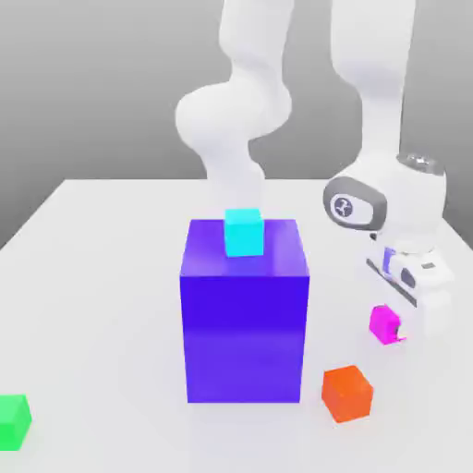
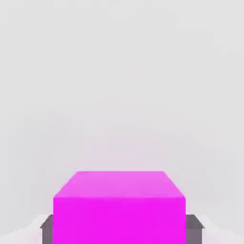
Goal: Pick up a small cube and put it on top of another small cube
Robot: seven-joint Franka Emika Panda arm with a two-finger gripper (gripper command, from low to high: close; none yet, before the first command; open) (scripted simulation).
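Backdrop: plain grey wall, kinda gradient-y, behind a big whitish table
Arm: white Panda, reaching down on the exterior view's right
Claw: gripper is clamped on the magenta cube, one dark pad pressed to each of two opposite sides, looks pretty even in the hand view
Magenta cube: between those pads, low down near the tabletop; can't really tell if it's touching it
Green cube: way over at the exterior view's left edge, partly cut off, well apart from the magenta one
Big block: blue-violet block, upright in the middle, easily the chunkiest thing here
Cyan cube: sitting on top of the big block
Orange cube: on the table, just beside the block on the exterior view's right, nearer the camera than the magenta one
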